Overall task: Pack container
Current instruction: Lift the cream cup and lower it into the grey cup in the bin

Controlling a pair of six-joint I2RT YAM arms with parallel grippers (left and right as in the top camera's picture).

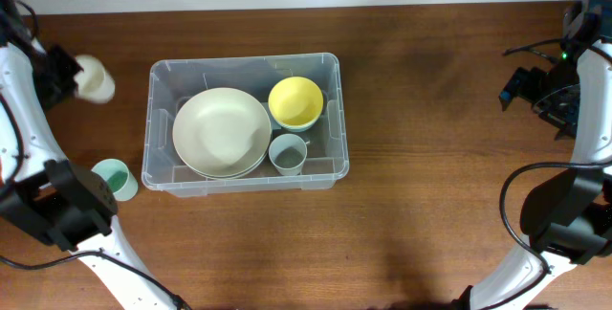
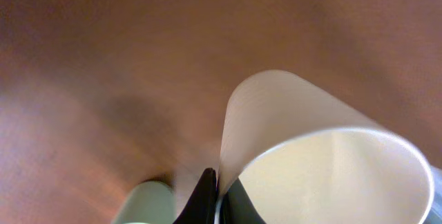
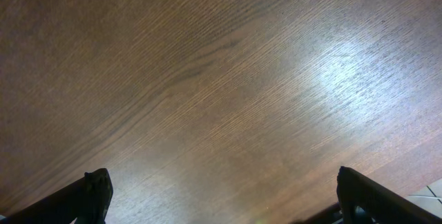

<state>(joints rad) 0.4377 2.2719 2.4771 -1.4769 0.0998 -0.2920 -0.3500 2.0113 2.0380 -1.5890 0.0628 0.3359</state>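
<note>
- Large clear rectangular plastic container (image 1: 244, 60): left of the centre of the brown wooden table (image 1: 430, 157), mouth upward. Its long axis runs left–right, parallel to the far table edge.
- Contents: wide cream dish (image 1: 220, 130) at left, yellow bowl (image 1: 295, 101) far right, small grey cup (image 1: 287, 154) near right.
- Left gripper (image 2: 215, 196): clamped on the wall of a cream cup (image 2: 324, 148), left of the container's far-left corner and apart from it.
- Small green cup (image 1: 115, 178): off the near-left corner, clear of the rim.
- Right gripper (image 3: 224, 193): fingers spread wide over bare wood, well right of the container.

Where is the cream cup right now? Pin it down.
Overhead view: the cream cup is at the table's far left, clamped by its rim in the left gripper, left of the container's far corner and beyond the green cup.
</note>
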